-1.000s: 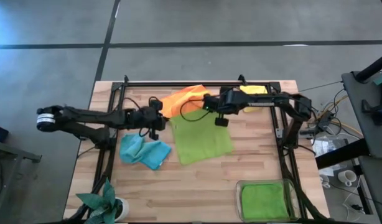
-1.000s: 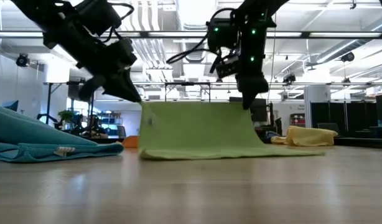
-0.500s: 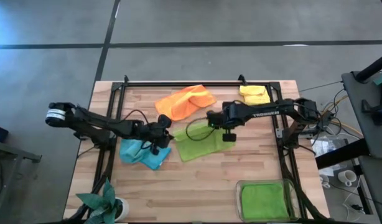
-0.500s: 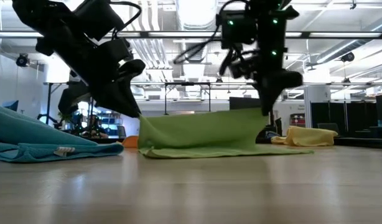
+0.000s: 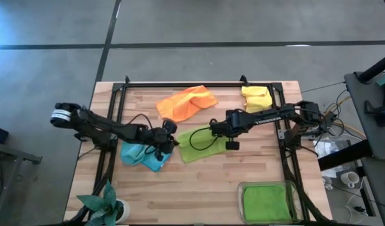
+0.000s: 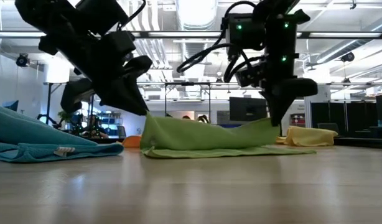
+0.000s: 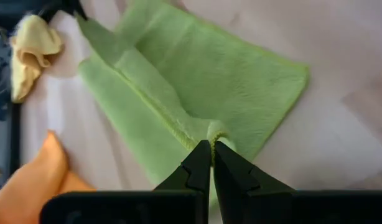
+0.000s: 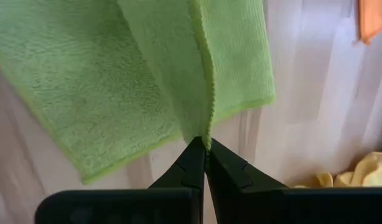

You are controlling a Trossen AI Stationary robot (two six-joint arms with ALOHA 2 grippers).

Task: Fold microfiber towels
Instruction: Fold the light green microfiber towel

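Your yellow-green towel lies folded over itself at the middle of the tabletop, its upper layer lifted along one edge. Your left end effector is clenched on the towel's left corner, and your right end effector is clenched on its right corner, both low over the wood. An orange towel lies beyond it, a yellow towel at the far right, and a light blue towel just left. A green towel sits in the clear tray at the near right.
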